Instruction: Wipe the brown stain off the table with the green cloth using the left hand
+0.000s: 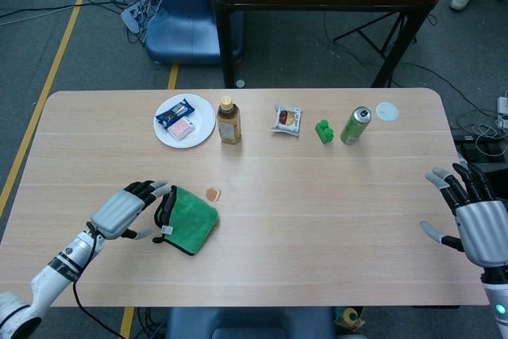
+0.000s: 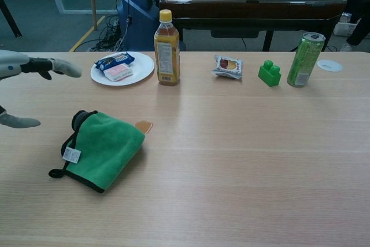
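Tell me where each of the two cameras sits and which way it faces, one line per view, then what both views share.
Head view: sits high, looking steeply down on the whole table; shows the left hand with its forearm beside the green cloth, and the right hand at the table's right edge.
Chest view: sits low at the near edge, looking across the table toward the far furniture; shows only the left hand at the left border.
Shared: green cloth, brown stain, plate, bottle, green block, can.

Cloth [image 1: 190, 218] lies just left of stain [image 1: 213, 194]; bottle [image 1: 228, 121] behind.
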`<state>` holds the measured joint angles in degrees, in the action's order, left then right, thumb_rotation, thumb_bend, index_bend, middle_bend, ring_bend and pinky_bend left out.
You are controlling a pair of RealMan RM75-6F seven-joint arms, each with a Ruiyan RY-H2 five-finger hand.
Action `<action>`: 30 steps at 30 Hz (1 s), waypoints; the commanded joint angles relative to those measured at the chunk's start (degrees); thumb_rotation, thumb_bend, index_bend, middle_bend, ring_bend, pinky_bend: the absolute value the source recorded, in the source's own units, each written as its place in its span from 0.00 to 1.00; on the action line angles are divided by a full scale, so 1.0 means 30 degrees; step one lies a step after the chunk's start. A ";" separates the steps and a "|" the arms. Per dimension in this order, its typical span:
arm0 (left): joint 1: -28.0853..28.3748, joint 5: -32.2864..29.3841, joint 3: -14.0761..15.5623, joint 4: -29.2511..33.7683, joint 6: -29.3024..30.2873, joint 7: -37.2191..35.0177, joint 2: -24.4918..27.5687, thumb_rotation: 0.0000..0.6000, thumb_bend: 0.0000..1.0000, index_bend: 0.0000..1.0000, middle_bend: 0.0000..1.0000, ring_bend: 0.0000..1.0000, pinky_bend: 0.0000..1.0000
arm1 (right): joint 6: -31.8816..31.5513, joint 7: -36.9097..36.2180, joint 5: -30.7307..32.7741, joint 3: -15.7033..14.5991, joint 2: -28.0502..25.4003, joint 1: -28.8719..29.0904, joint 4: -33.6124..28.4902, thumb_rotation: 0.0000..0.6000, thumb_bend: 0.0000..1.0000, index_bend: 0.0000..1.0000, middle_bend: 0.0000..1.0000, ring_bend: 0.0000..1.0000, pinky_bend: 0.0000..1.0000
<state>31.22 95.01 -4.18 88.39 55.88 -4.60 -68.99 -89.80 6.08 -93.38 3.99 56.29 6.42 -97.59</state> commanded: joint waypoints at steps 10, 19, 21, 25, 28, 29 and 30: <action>0.3201 -0.1186 -0.0244 -0.2194 -0.3690 0.3268 -0.3604 1.00 0.22 0.11 0.05 0.07 0.15 | 0.0083 -0.0218 0.0235 -0.0117 0.0053 -0.0227 0.0214 1.00 0.22 0.21 0.22 0.10 0.03; 0.3725 -0.3594 -0.0433 -0.4084 -0.4608 0.6234 -0.5207 1.00 0.22 0.14 0.05 0.08 0.15 | 0.0145 -0.0650 0.0457 -0.0171 0.0105 -0.0387 0.0609 1.00 0.22 0.21 0.22 0.10 0.03; 0.3660 -0.3880 -0.0343 -0.4147 -0.4451 0.6421 -0.5402 1.00 0.22 0.19 0.06 0.11 0.18 | 0.0161 -0.0713 0.0496 -0.0167 0.0130 -0.0404 0.0683 1.00 0.22 0.21 0.22 0.10 0.03; 0.3591 -0.3856 -0.0069 -0.4976 -0.4015 0.5995 -0.6106 1.00 0.22 0.31 0.15 0.21 0.31 | 0.0292 -0.0757 0.0514 -0.0170 0.0141 -0.0367 0.0722 1.00 0.22 0.21 0.22 0.10 0.03; 0.3548 -0.3638 0.0099 -0.5956 -0.3664 0.4631 -0.6651 1.00 0.22 0.42 0.28 0.33 0.50 | 0.0290 -0.0794 0.0474 -0.0167 0.0155 -0.0364 0.0738 1.00 0.22 0.21 0.22 0.10 0.03; 0.3540 -0.3540 0.0145 -0.6223 -0.3554 0.4096 -0.6746 1.00 0.22 0.45 0.33 0.37 0.55 | 0.0287 -0.0810 0.0486 -0.0166 0.0156 -0.0375 0.0752 1.00 0.22 0.21 0.22 0.10 0.03; 0.3513 -0.3366 0.0190 -0.6567 -0.3304 0.3382 -0.6833 1.00 0.22 0.49 0.39 0.42 0.63 | 0.0277 -0.0828 0.0502 -0.0165 0.0158 -0.0393 0.0776 1.00 0.22 0.21 0.22 0.10 0.03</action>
<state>41.93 83.97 -4.15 71.15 44.53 9.64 -88.23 -88.95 3.61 -91.89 3.49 56.76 5.26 -95.28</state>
